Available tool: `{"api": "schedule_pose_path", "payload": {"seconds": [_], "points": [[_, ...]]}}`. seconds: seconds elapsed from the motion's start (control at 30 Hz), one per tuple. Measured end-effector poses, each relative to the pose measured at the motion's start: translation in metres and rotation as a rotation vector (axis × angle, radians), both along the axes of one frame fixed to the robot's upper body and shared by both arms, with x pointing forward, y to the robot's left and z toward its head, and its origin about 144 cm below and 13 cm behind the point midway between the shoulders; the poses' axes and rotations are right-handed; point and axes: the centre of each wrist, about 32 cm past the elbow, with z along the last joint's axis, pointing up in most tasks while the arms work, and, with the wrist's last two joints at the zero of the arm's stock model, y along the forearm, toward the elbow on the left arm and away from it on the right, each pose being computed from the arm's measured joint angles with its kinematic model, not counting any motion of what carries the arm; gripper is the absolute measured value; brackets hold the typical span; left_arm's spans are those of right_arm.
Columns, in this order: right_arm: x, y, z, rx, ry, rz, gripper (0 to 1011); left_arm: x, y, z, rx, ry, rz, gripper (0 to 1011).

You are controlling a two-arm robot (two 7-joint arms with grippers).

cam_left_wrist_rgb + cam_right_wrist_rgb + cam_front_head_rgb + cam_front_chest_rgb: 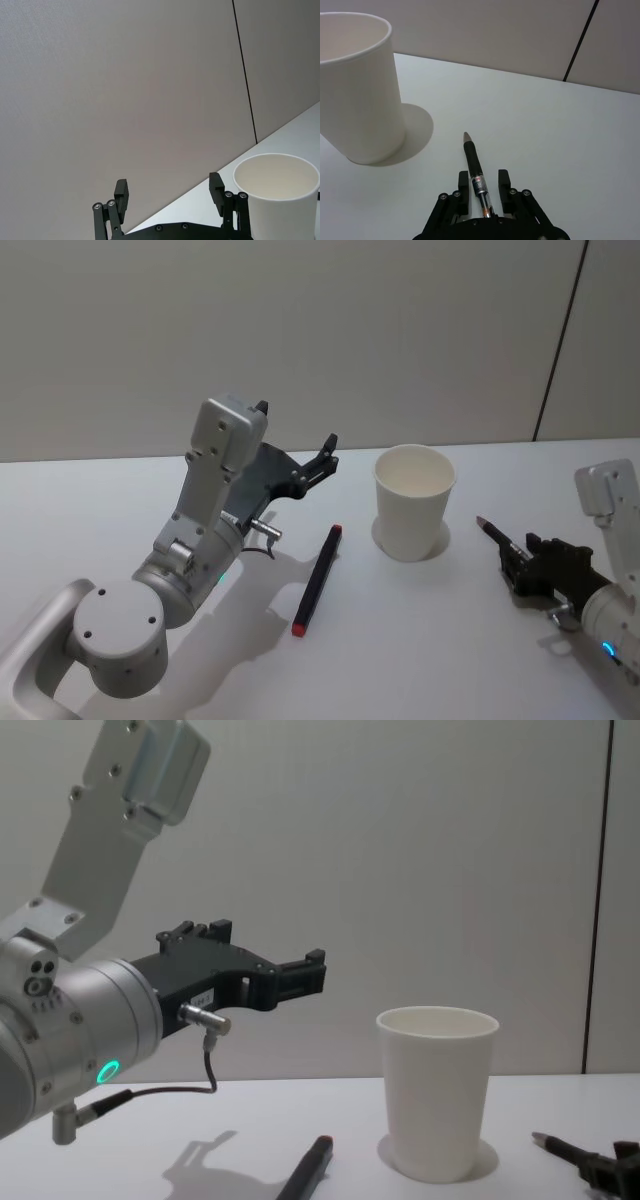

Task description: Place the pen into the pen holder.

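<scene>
Right gripper [522, 562] sits at the lower right of the head view and is closing around the pen [492, 533], not yet gripping it, low over the table [420, 640]. The pen's long axis runs up-left, tip toward the pen holder [414, 502], which stands upright near the frame's middle, up-left of that gripper and well clear of the tip. The right arm is the nearer one. My guess is that the pen has to be tipped upright above the rim.

Left gripper [318, 465] hangs raised at centre-left, spread wide with nothing in it. A black stick with red ends [318, 578] lies lower left of the holder.

The pen's barrel label is too small to read, and the cup is blank.
</scene>
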Motion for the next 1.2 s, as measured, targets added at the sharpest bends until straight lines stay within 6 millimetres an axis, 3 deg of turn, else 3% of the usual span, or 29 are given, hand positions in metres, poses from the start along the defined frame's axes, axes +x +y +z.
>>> {"api": "schedule_pose_path", "payload": {"seconds": [0.3, 0.8, 1.2], "points": [[-0.0001, -0.0001, -0.0003, -0.002, 0.002, -0.002, 129, 0.0, 0.0, 0.0, 0.0, 0.0, 0.0, 1001], [0.0006, -0.0005, -0.0001, 0.004, -0.003, -0.003, 123, 0.0, 0.0, 0.0, 0.0, 0.0, 0.0, 1001], [0.0063, -0.0043, 0.0032, 0.079, -0.102, 0.019, 123, 0.0, 0.0, 0.0, 0.0, 0.0, 0.0, 1001]]}}
